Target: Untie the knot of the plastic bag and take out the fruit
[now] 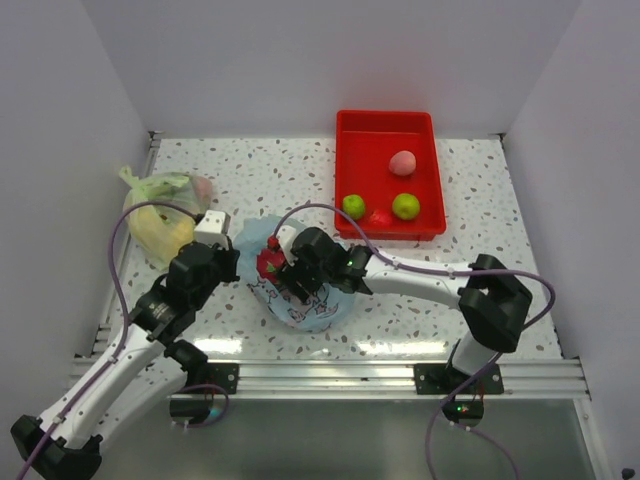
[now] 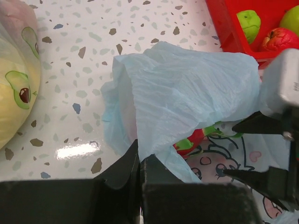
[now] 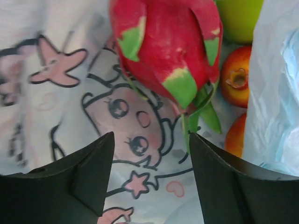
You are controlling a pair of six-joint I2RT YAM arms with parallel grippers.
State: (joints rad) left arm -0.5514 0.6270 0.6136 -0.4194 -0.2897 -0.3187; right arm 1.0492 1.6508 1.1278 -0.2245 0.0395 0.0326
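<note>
The thin light blue printed plastic bag lay mid-way across the speckled table, apparently unknotted, its edge clamped by the left gripper, so fruit removal was in hand: the spread-open right gripper needed lowering around the pink dragon fruit inside.

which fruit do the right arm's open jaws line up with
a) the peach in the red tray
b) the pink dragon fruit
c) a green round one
b: the right wrist view shows the open right jaws aimed at the pink dragon fruit lying on the light blue bag
</note>
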